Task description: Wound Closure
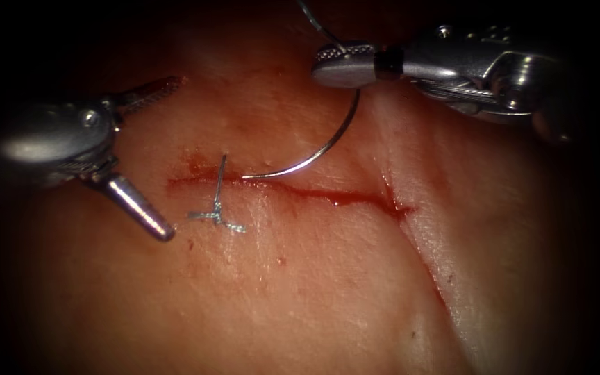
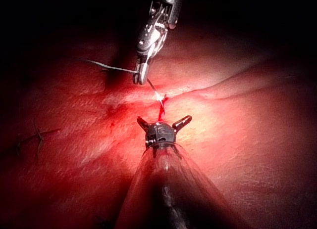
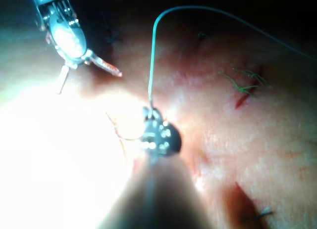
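**One needle at the cut, held in my right hand; left hand spread and holding nothing**

One curved needle (image 1: 328, 142) is present. My right hand (image 1: 338, 64) is clenched on it near the thread end of its curve. From that grip the arc drops and sweeps toward the endoscope view's left, so the long axis runs from upper right to lower left. The point (image 1: 246, 176) faces left and lies at the upper edge of the cut (image 1: 293, 191), left of the cut's middle. I cannot tell whether the tip has entered the tissue (image 1: 314, 292) or merely rests on its surface; the rest of the curve stands clear above it.

One thread (image 1: 314, 21) leaves the needle at my right hand and rises out of the endoscope view; in the right wrist view it arches up from the hand and trails off across the tissue (image 3: 208, 9).

One cut runs roughly level across the tissue, lined with red fluid (image 1: 342, 199). One finished stitch (image 1: 218, 191) crosses it near its left end, with a knot and short cut ends (image 1: 217, 219) lying just below the cut.

Two hands are in view. My left hand (image 1: 151, 160) sits left of the stitch, released: its two jaws are spread wide, one above the cut line, one below, grasping nothing.
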Available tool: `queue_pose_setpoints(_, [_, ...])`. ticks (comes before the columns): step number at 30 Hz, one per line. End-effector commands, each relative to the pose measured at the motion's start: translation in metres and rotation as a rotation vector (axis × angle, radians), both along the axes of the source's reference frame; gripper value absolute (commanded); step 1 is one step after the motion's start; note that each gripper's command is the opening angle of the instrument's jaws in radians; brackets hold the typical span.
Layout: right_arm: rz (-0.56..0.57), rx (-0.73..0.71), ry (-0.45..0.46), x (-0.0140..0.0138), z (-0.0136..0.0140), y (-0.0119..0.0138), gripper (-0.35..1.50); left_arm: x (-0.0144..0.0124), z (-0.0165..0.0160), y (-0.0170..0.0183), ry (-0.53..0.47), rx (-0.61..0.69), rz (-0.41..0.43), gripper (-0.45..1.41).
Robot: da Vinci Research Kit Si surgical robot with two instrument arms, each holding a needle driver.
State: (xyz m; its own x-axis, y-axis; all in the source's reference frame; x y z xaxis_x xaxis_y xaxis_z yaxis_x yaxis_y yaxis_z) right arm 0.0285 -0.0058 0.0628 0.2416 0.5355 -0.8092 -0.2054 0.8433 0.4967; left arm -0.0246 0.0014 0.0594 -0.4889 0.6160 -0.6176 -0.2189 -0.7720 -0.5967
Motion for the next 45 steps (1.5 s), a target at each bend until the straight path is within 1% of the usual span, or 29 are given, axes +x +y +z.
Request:
queue_pose_setpoints(1, [-0.029,-0.061,0.016,0.0005,-0.0002,-0.0001,-0.35,-0.0007,0.0009,0.0000,0.007,0.044,-0.019,0.96])
queue_pose_setpoints(5, [-0.081,-0.152,0.044,0.0006,-0.0016,-0.0002,-0.35,-0.0013,0.0017,0.0006,0.013,0.164,-0.055,0.88])
queue_pose_setpoints(7, [-0.112,-0.208,0.070,0.0008,-0.0023,-0.0005,-0.35,-0.0019,0.0025,0.0010,0.012,0.212,-0.064,0.79])
queue_pose_setpoints(9, [-0.142,-0.257,0.094,0.0010,-0.0027,-0.0009,-0.35,-0.0024,0.0032,0.0009,0.010,0.230,-0.063,0.73])
queue_pose_setpoints(10, [-0.156,-0.280,0.103,0.0012,-0.0028,-0.0011,-0.35,-0.0027,0.0035,0.0009,0.016,0.240,-0.058,0.73])
queue_pose_setpoints(17, [-0.218,-0.364,0.148,0.0022,-0.0037,-0.0019,-0.35,-0.0044,0.0047,0.0006,0.037,0.251,-0.030,0.73])
queue_pose_setpoints(20, [-0.236,-0.389,0.163,0.0027,-0.0040,-0.0023,-0.35,-0.0046,0.0051,0.0003,0.039,0.252,-0.027,0.73])
queue_pose_setpoints(24, [-0.260,-0.415,0.185,0.0034,-0.0044,-0.0029,-0.35,-0.0050,0.0056,0.0000,0.041,0.247,-0.017,0.67])
queue_pose_setpoints(28, [-0.280,-0.440,0.204,0.0040,-0.0050,-0.0034,-0.35,-0.0056,0.0062,0.0000,0.051,0.244,-0.009,0.67])
queue_pose_setpoints(32, [-0.285,-0.454,0.207,0.0043,-0.0053,-0.0036,-0.35,-0.0063,0.0067,-0.0003,0.053,0.242,-0.007,0.61])
queue_pose_setpoints(36, [-0.288,-0.468,0.207,0.0043,-0.0051,-0.0038,-0.35,-0.0068,0.0069,-0.0005,0.044,0.243,0.010,0.44])
queue_pose_setpoints(37, [-0.289,-0.468,0.208,0.0043,-0.0051,-0.0038,-0.35,-0.0069,0.0069,-0.0006,0.042,0.242,0.015,0.37])
queue_pose_setpoints(42, [-0.300,-0.487,0.217,0.0044,-0.0053,-0.0043,-0.35,-0.0069,0.0071,-0.0006,0.034,0.241,0.030,0.24])
queue_pose_setpoints(45, [-0.309,-0.499,0.226,0.0044,-0.0054,-0.0045,-0.35,-0.0068,0.0071,-0.0006,0.028,0.242,0.041,0.10])
